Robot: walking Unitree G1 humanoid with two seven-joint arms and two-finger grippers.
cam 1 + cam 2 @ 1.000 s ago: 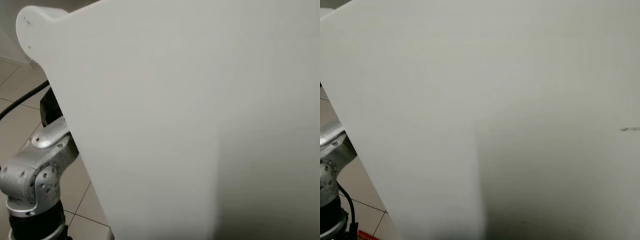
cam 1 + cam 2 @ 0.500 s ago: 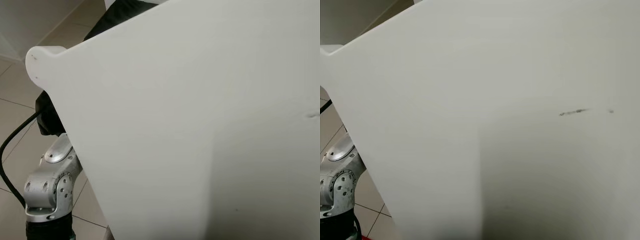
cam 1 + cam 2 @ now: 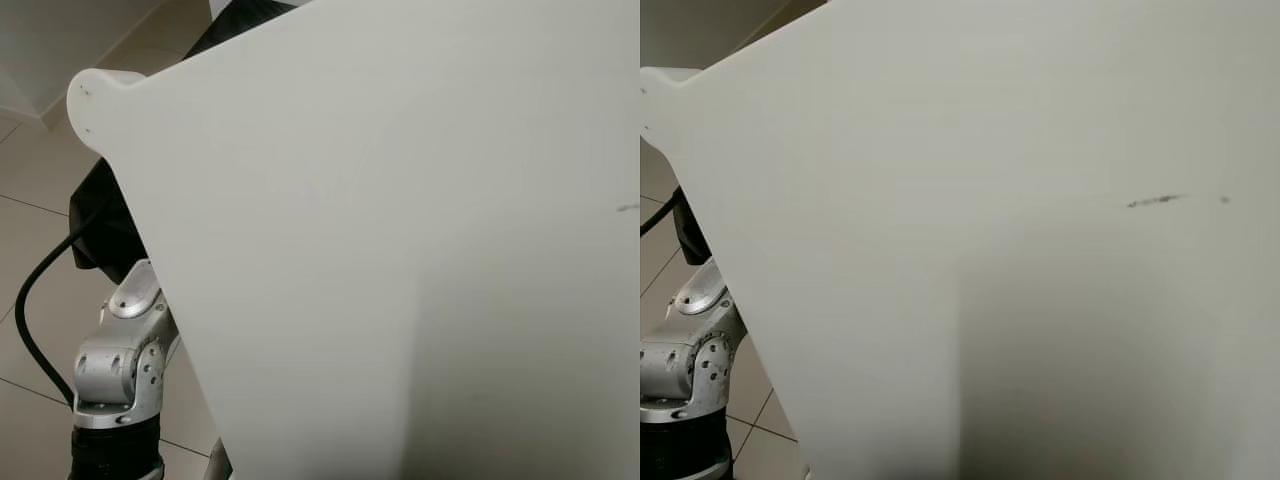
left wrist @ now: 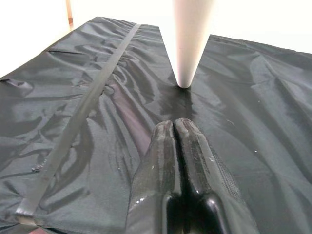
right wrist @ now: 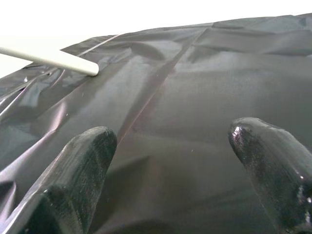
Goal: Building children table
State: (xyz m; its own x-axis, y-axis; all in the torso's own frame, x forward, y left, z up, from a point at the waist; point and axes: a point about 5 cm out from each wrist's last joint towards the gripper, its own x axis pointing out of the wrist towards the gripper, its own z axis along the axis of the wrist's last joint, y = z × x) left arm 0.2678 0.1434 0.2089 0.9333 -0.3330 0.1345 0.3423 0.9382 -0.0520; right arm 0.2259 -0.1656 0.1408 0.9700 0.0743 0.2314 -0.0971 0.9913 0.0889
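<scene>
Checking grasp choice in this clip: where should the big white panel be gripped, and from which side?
Probably the white panel's slanted left edge, below its rounded corner tab, approached from the left side: it is thin, bare and beside the left arm. The left gripper is shut; the right gripper is open.

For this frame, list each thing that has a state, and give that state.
white panel: tilted up close before the head camera, rounded corner tab at upper left.
left gripper: fingers shut, empty, over the black sheet.
right gripper: fingers open, empty, over the same sheet.
black sheet: spread out, wrinkled.
</scene>
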